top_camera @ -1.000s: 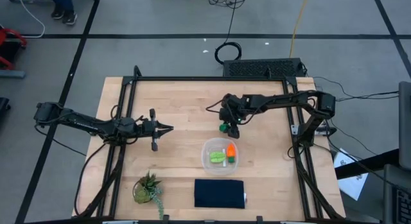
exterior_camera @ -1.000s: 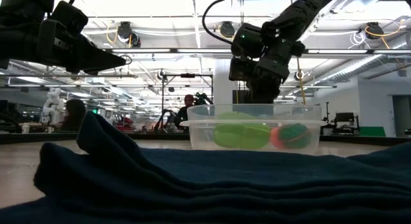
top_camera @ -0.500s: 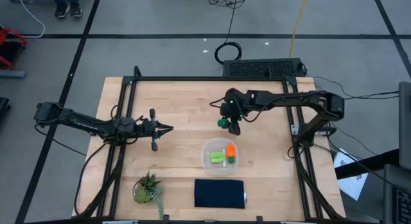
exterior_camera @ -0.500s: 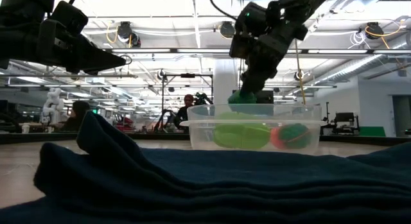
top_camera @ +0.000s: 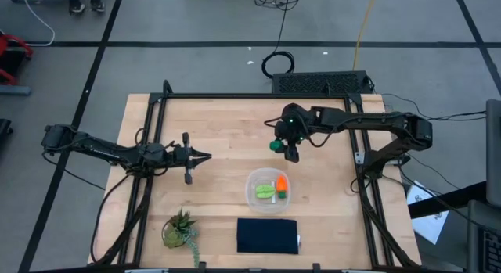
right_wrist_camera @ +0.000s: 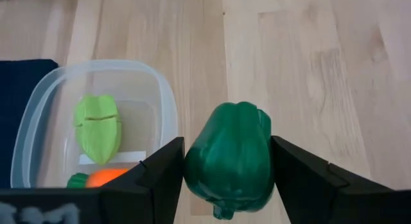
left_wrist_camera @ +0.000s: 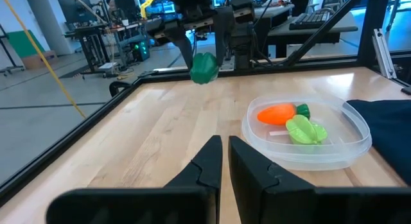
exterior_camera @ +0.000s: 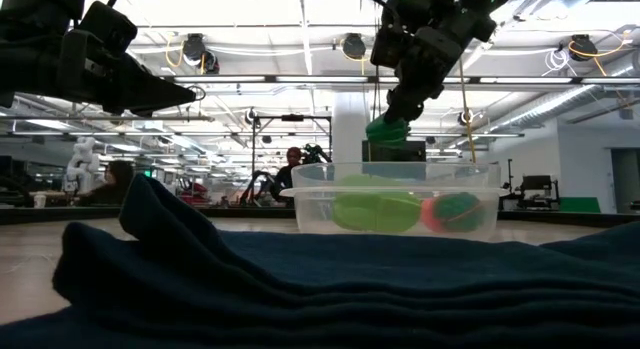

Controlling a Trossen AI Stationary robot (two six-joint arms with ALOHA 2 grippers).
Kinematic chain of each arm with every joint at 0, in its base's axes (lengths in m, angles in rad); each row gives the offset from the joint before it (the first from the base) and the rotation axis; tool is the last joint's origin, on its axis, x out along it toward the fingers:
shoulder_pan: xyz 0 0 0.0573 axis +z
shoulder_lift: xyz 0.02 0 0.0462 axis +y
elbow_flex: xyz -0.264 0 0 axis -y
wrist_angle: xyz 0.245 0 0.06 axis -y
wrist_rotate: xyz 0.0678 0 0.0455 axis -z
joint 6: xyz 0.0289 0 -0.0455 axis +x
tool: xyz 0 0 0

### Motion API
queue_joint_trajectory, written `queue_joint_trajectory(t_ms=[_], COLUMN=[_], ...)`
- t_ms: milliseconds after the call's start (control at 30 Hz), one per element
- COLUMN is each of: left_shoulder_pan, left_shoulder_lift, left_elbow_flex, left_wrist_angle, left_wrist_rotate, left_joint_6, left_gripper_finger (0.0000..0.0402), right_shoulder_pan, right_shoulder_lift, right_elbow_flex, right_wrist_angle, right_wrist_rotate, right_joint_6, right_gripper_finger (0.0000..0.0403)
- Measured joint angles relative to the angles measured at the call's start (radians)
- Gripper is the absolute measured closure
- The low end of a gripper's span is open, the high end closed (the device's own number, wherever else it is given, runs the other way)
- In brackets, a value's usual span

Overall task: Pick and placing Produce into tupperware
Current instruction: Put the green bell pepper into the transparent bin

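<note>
Lying nearest the front edge of the light wooden table point(top_camera: 227, 128), a dark navy folded cloth point(top_camera: 268, 235) sits beside a spiky green potted plant point(top_camera: 178, 228). Just beyond the cloth stands the small clear plastic container with rounded corners point(top_camera: 252, 196), holding the orange toy carrot with a green top point(top_camera: 281, 183) and the light green flattish leafy piece point(top_camera: 264, 192) side by side. Farther back, the right gripper point(top_camera: 280, 147) hangs in the air above the wood, off the container's far rim, its arm reaching in from the right side with the fingers angled downward; they are clamped on the small dark green glossy pepper-shaped piece point(right_wrist_camera: 230, 159), which is lifted clear of the table. Out to the left, the left gripper point(top_camera: 202, 156) hovers over bare wood, well apart from everything, its fingers nearly together and holding nothing.
</note>
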Motion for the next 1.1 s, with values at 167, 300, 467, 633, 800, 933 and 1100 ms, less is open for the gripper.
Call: queue_joint_trajectory(t_ms=[167,300,467,633,800,933,1100], left_shoulder_pan=[0.000,0.000,0.000,0.000,0.000,0.000,0.000], left_shoulder_lift=[0.000,0.000,0.000,0.000,0.000,0.000,0.000], left_elbow_flex=[0.000,0.000,0.000,0.000,0.000,0.000,0.000], left_wrist_angle=[0.000,0.000,0.000,0.000,0.000,0.000,0.000], left_wrist_rotate=[0.000,0.000,0.000,0.000,0.000,0.000,0.000], left_joint_6=[-0.007,-0.008,-0.008,-0.008,-0.016,-0.018,-0.020], left_gripper_finger=[0.0371,0.0371,0.0371,0.0371,0.0371,0.0371,0.0371], right_shoulder_pan=[0.014,0.053,0.121,0.178,0.198,0.213,0.242], right_shoulder_lift=[0.001,0.002,0.002,0.002,0.001,0.003,0.017], right_elbow_flex=[0.000,0.000,0.000,0.000,0.000,0.000,0.000], right_wrist_angle=[-0.006,0.014,0.037,0.095,0.122,0.156,0.188], right_wrist_rotate=[0.000,0.000,0.000,0.000,0.000,0.000,0.000], right_joint_6=[0.005,0.029,0.036,0.061,0.083,0.102,0.109], right_gripper_finger=[0.0197,0.0197,0.0197,0.0197,0.0197,0.0197,0.0197])
